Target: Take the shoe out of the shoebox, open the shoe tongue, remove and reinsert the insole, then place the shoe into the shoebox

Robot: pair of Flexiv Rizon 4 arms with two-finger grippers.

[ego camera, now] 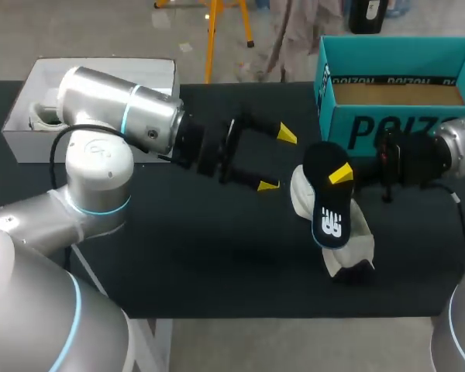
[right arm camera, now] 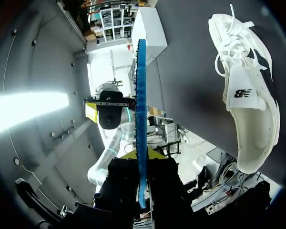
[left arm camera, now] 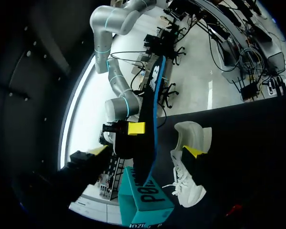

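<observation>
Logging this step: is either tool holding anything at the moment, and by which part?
The right tool grips the insole by one end; the left tool holds nothing.

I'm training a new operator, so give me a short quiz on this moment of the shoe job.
1. True or false: the left pincer is open and holds nothing.
2. The white shoe is: A lying on the table; B in the left pincer; C hanging in mid-air.
3. Fill in: the right pincer is shut on the ___.

Key: 1 true; 2 A; 3 insole.
</observation>
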